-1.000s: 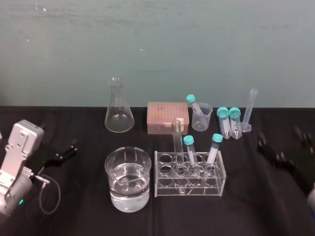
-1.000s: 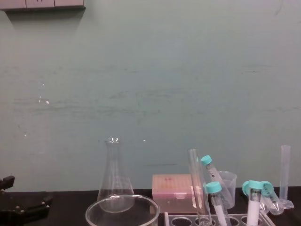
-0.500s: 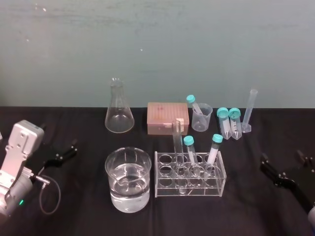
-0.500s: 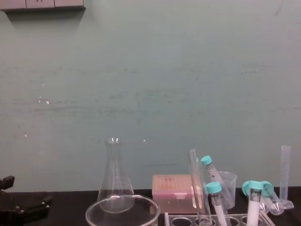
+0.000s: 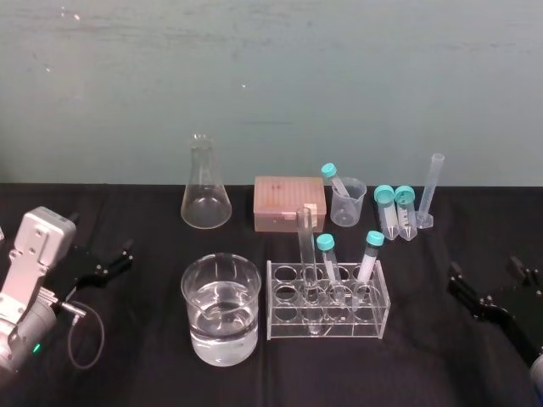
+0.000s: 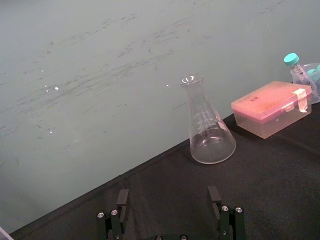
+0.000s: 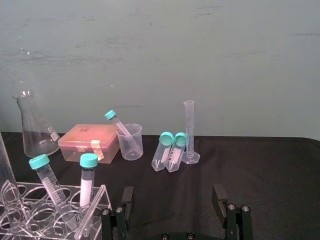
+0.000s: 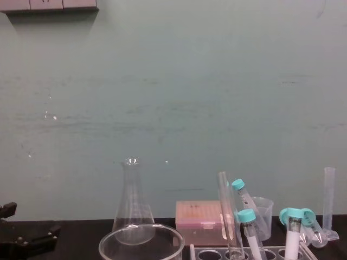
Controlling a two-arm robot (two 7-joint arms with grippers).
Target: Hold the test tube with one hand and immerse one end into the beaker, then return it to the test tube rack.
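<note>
While the test tube (image 5: pixel 306 254) stands in the test tube rack (image 5: pixel 284 315), just beside the beaker (image 5: pixel 193 298), the right gripper (image 7: pixel 173 192) and left gripper (image 6: pixel 168 199) sit well apart at the counter's (image 5: pixel 424 360) sides, fingers wide and empty. Judging by this, the grasp, dip and return all remain.

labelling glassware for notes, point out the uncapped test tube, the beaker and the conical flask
test tube (image 5: pixel 306 248): head view, mid shaft
beaker (image 5: pixel 221 335): head view, front wall
conical flask (image 5: pixel 205 210): head view, wide lower body
</note>
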